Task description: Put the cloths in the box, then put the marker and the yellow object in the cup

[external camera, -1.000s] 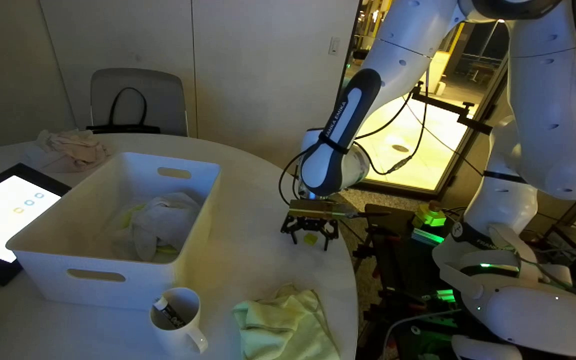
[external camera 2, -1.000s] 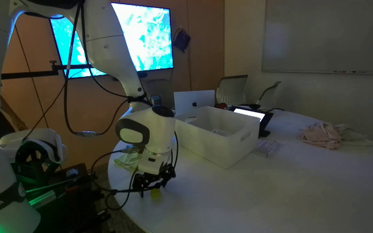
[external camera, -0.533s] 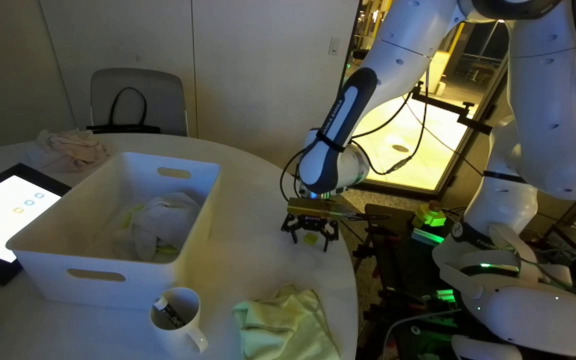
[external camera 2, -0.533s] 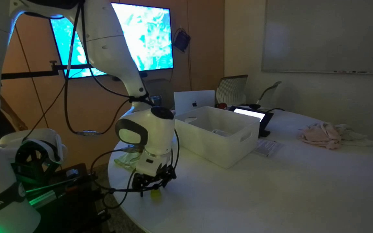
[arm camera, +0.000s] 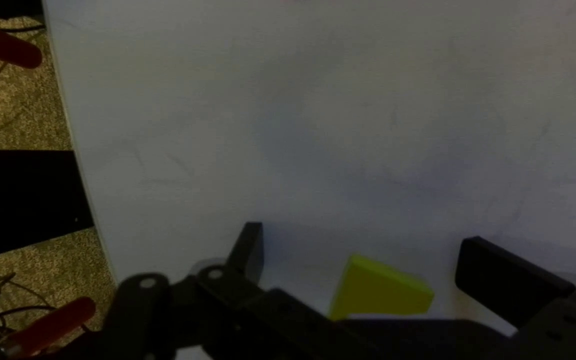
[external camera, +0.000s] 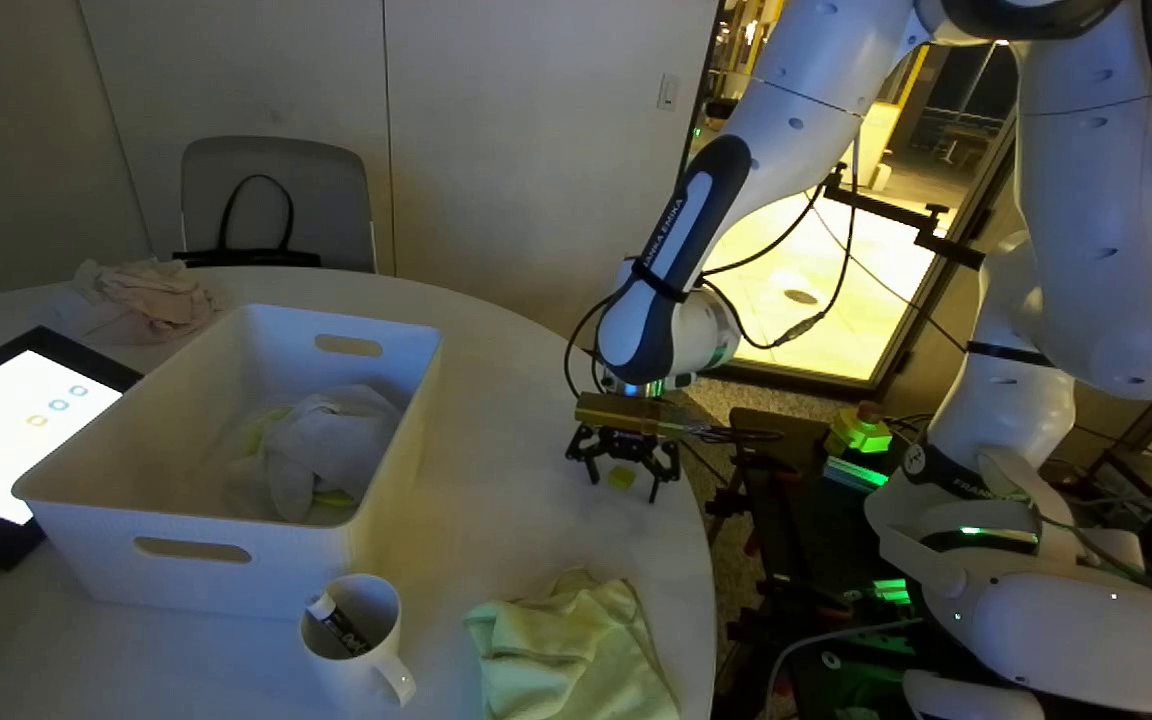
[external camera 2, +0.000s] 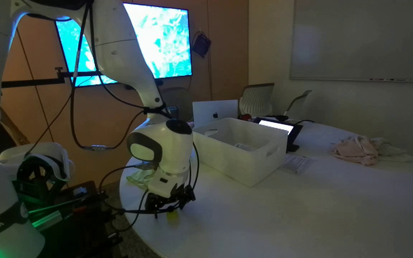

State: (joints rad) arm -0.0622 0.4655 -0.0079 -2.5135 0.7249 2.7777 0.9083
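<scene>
Though flanked on both sides by the black fingers (arm camera: 250, 247) of a gripper (arm camera: 363, 240), a small, slant-faced yellow object (arm camera: 378, 292) on a white worktop (arm camera: 193, 125), close to the curved edge nearest the robot arm (external camera: 1106, 220). Around the yellow object, a fully released grip, spread wide with a visible gap on either side. Along that same edge in both exterior views, apart from the gripper, a crumpled pale yellow-green cloth (external camera: 576, 640). Farther in from the edge, a large white box (external camera: 296, 570) with handle slots. Inside the box, a heaped white-grey cloth (external camera: 336, 445), with bits of a bright yellow-green cloth (external camera: 264, 430) showing around it. Just beside a corner of the box, an upright white cup (external camera: 336, 685), with handle turned away from the box; impossible to tell if in contact with it. Leaning inside the cup, a short dark marker (external camera: 339, 626) with its white end up by the rim. On the box's side away from the gripper, a lit black-framed screen (external camera: 26, 440). At the worktop's edge far from the robot arm, a beige-pink fabric heap (external camera 2: 357, 150).
</scene>
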